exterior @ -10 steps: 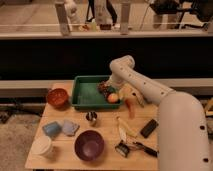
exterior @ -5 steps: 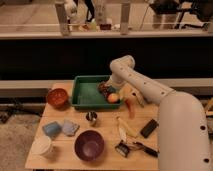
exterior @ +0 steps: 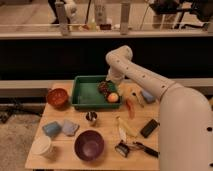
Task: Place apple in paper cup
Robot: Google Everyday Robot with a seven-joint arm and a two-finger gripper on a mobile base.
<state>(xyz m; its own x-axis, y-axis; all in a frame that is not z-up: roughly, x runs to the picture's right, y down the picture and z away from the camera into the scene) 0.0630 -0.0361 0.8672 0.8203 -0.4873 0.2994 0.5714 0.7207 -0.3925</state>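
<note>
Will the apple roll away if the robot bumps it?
Probably: the apple looks round, though the walls of the green tray should stop it. It seems smooth, so it might slip. The gripper is right beside it, over the tray.

A wooden counter [exterior: 62, 160] stands on a speckled grey floor [exterior: 15, 135], lower left. Behind it a dark wall band [exterior: 50, 60] crosses mid-frame. Above it, pale railing posts [exterior: 63, 20] stand in bright light. The gripper [exterior: 111, 89] hangs at centre frame.

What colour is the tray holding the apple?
Green tray, clearest in the camera view; the gripper hangs over it by the apple.
</note>
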